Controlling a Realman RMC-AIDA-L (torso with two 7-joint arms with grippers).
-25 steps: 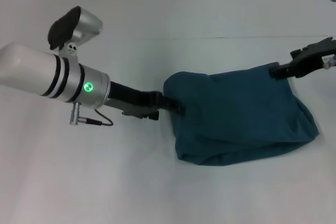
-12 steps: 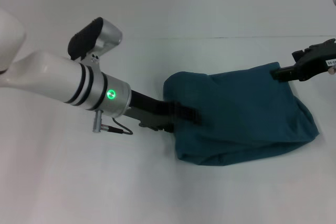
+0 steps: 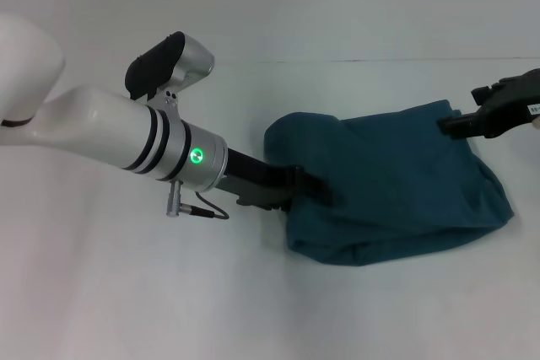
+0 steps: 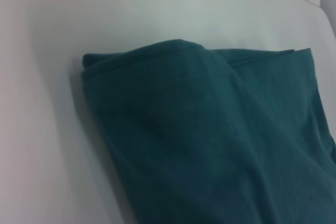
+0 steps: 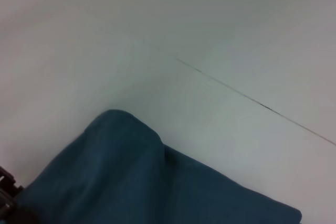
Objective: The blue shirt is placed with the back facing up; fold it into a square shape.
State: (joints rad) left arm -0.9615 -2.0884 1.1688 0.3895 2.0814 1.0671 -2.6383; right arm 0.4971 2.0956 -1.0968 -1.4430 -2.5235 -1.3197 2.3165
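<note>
While the blue shirt [image 3: 390,185] lies as a puffy, roughly rectangular bundle at about four o'clock from the centre of the white table [image 3: 126,292], I have both arms at its edges. My left gripper [image 3: 310,188] lies low at the bundle's nine-o'clock edge, its tip resting on the cloth; I cannot tell whether its fingers are apart or together. My right gripper [image 3: 451,124] sits at the one-o'clock corner, touching the fabric, and there too I cannot tell its state. The near edge bulges and the layers look loose, so I judge the fold is mostly made but untidy. To do this well, I should press and smooth flat, keep both edges even, and avoid dragging the upper layer off the lower.
</note>
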